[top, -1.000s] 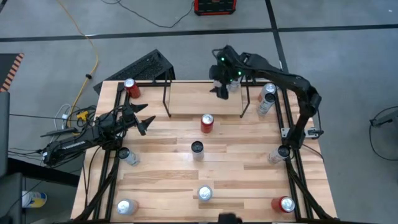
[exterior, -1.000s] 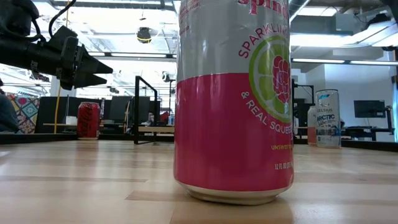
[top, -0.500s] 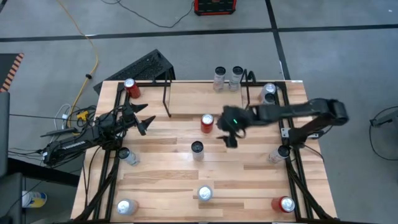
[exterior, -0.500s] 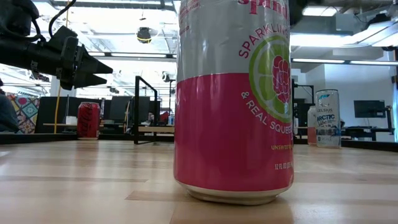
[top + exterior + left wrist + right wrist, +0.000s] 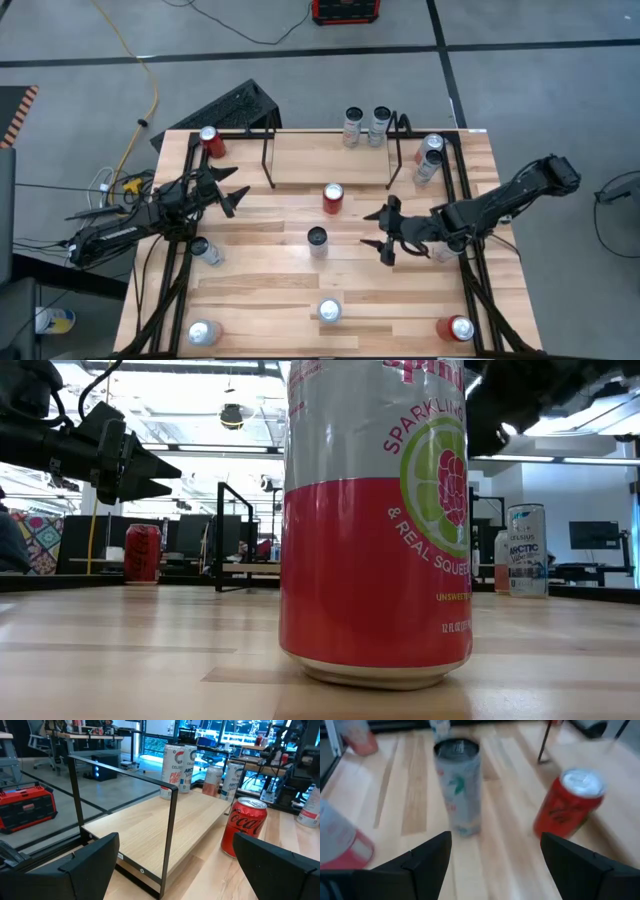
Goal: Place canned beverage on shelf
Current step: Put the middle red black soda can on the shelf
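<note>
The shelf (image 5: 310, 160), thin black rod uprights over a light wood board, stands at the table's far middle. Two silver cans (image 5: 366, 125) stand upright on its far right end; they also show in the left wrist view (image 5: 176, 766). A red can (image 5: 332, 197) stands just before the shelf and a dark-topped grey can (image 5: 317, 240) nearer. My right gripper (image 5: 383, 232) is open and empty to the right of these two, pointing left; its wrist view shows the grey can (image 5: 457, 785) and the red can (image 5: 570, 802) ahead. My left gripper (image 5: 230, 196) is open and empty at the table's left, facing the shelf (image 5: 165, 827).
Several more cans stand around the table: a red one at the far left corner (image 5: 209, 140), two at the far right (image 5: 430, 157), one by each side rail (image 5: 203, 250) (image 5: 445, 250), three along the near edge (image 5: 329, 312). The pink can fills the low view (image 5: 375, 520).
My right gripper has drawn back from the shelf's far right end toward the table's near and right side and has come down a little, still well above the table, turned to point left. Two silver cans now show standing where it was. My left arm has kept still.
</note>
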You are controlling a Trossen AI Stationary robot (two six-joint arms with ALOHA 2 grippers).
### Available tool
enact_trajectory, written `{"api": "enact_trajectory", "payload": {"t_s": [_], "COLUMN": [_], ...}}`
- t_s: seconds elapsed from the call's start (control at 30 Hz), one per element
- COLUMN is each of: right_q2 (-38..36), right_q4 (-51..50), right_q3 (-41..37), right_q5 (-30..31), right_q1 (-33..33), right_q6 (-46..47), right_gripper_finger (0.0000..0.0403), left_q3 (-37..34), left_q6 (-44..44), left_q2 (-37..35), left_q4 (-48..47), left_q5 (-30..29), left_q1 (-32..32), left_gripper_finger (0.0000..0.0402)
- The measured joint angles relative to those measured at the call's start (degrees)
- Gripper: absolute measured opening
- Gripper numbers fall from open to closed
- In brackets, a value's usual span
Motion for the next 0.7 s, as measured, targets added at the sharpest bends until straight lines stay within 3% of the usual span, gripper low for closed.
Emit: {"api": "enact_trajectory", "payload": {"t_s": [0.27, 0.7], "right_q2": [4.8, 8.9], "right_q4": [10.5, 13.2], "right_q3": [-3.6, -3.9], "right_q5": [1.8, 2.4], "right_q1": [4.8, 6.9], "right_q6": [2.7, 4.6], "right_gripper_finger": [0.0330, 0.0330], "left_q3": [0.0, 0.0], "left_q6": [0.0, 0.0], "left_q2": [0.0, 0.0], "left_q4": [0.0, 0.0], "left_q5": [0.0, 0.0], "left_q1": [0.0, 0.0], "left_gripper_finger": [0.0374, 0.0374]}}
